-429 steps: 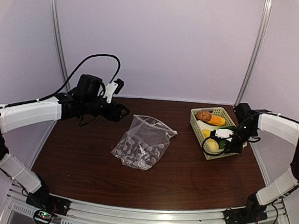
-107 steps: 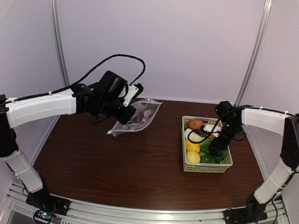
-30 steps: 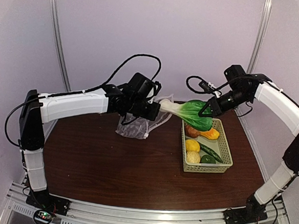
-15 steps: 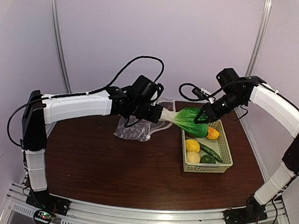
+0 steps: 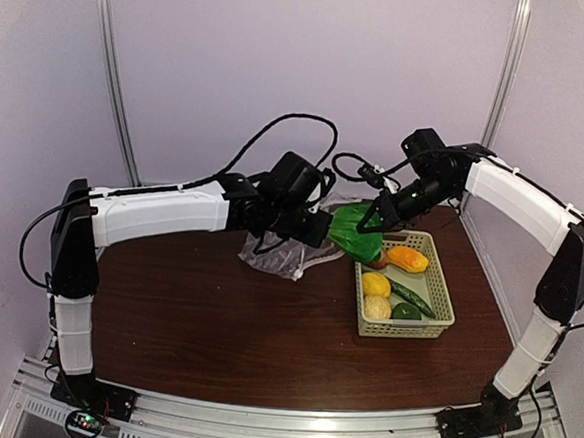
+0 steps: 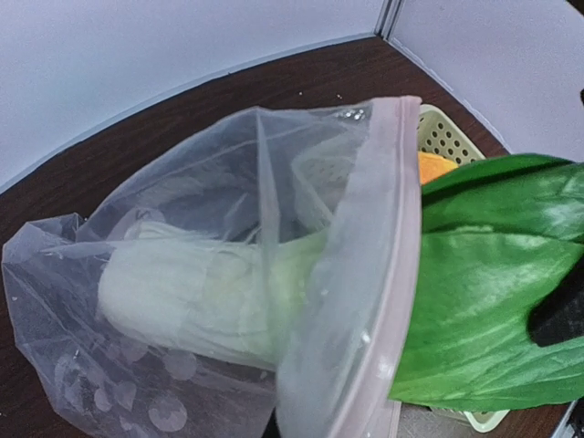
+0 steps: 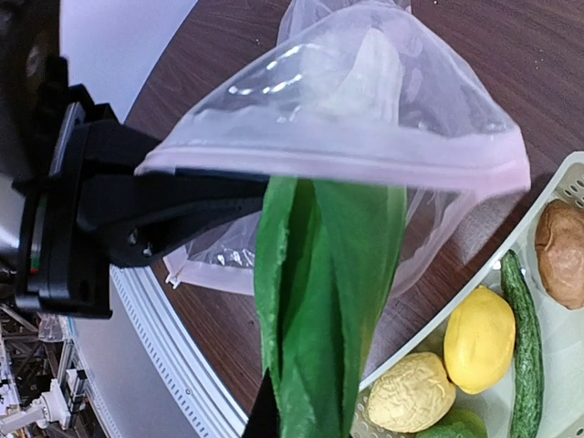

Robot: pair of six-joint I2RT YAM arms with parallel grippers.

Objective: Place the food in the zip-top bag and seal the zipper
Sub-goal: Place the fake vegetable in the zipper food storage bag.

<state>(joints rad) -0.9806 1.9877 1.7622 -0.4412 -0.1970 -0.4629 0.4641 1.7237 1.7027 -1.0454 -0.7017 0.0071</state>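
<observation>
My left gripper is shut on the mouth edge of the clear zip-top bag, holding it up off the table. The pinkish zipper frames the open mouth. The bok choy's white stem lies inside the bag, while its green leaves stick out. My right gripper is shut on those leaves; its fingers are partly visible in front of them. More food lies in the basket: a lemon, a pale wrinkled round one, a cucumber, a brown round one, an orange piece and a green pepper.
The pale green lattice basket stands on the brown table at the right, just below my right gripper. Cables loop above both wrists. A metal rail runs along the near table edge, and pale walls close in the back and sides.
My two grippers have come together above the table. The left carried the bag rightward and the right pushed the bok choy leftward, so its stem now sits inside the bag's mouth.
</observation>
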